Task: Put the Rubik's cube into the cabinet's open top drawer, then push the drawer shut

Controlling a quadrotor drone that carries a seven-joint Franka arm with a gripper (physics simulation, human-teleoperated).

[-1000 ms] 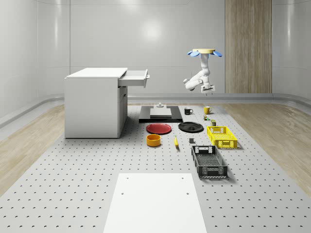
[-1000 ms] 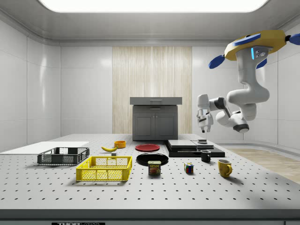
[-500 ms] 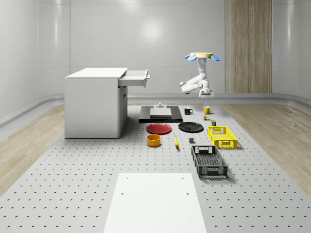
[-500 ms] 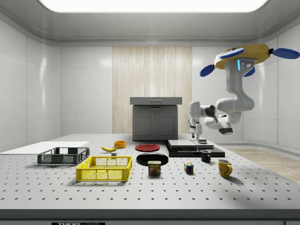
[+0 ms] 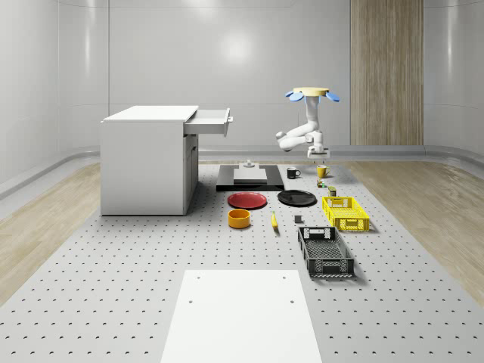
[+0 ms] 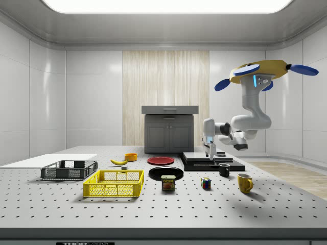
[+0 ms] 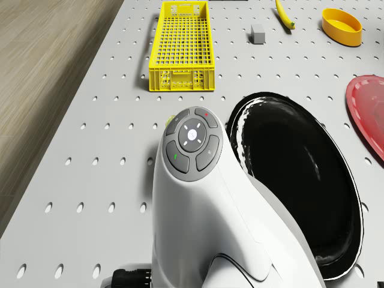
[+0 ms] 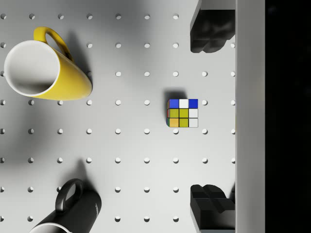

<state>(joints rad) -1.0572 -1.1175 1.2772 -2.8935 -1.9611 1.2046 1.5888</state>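
Observation:
The Rubik's cube (image 8: 183,113) lies on the perforated table beside a yellow mug (image 8: 46,68) and a black mug (image 8: 73,208). It also shows as a small cube (image 6: 206,183) in the side view and as a speck (image 5: 321,182) in the whole-scene view. My gripper (image 8: 210,119) hangs open above it, pointing down; the cube sits a little aside of the line between the fingertips (image 8: 209,34). The drone (image 5: 312,94) hovers over the mugs, with the gripper (image 5: 317,156) well above the table. The grey cabinet (image 5: 147,159) has its top drawer (image 5: 210,121) pulled out.
Near the cube stand a Spam can (image 6: 168,182), a black plate (image 7: 294,180) and a yellow crate (image 7: 182,45). A black platform (image 5: 249,178), a red plate (image 5: 247,200), an orange bowl (image 5: 239,218), a banana (image 7: 285,15) and a dark crate (image 5: 325,252) lie between here and the cabinet.
The drone has sunk and drifted toward the side view's left. The arm has brought the gripper lower, to above the cube and mugs. The fingers stay open.

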